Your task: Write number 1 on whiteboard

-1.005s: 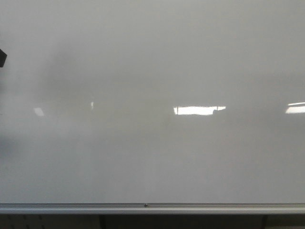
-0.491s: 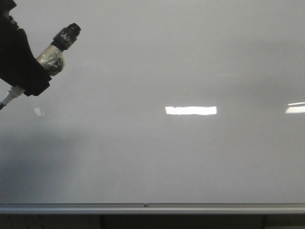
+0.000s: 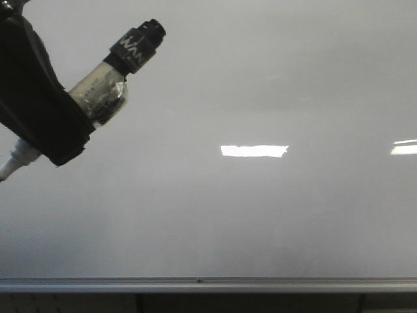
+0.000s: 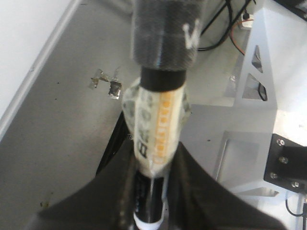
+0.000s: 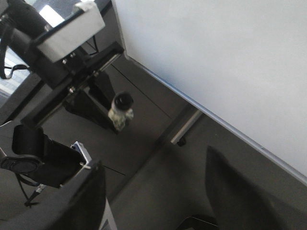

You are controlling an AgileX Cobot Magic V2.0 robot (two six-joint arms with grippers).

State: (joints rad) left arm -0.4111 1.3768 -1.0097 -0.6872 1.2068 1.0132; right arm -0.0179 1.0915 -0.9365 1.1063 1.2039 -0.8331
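The whiteboard (image 3: 260,215) fills the front view, glossy pale grey. No number 1 shows on it; I see no black stroke. My left gripper (image 3: 65,134) is at the upper left, in front of the board, shut on a tape-wrapped marker (image 3: 104,91). The marker's black end points up and right, and its white end sticks out low at the left edge. In the left wrist view the black fingers (image 4: 110,191) clamp the marker (image 4: 158,120). My right gripper (image 5: 153,201) is open and empty, in front of the whiteboard (image 5: 230,57), out of the front view.
The board's silver frame edge (image 3: 208,285) runs along the bottom. Bright rectangular light reflections (image 3: 254,150) lie on the board. The right wrist view shows the board's stand leg (image 5: 184,127) and the dark floor. Tape scraps (image 4: 108,84) lie on the floor beside a white metal frame (image 4: 268,72).
My left gripper with the marker has come in from the left edge and moved right and down in the front view, now looking larger. The board shows no new mark.
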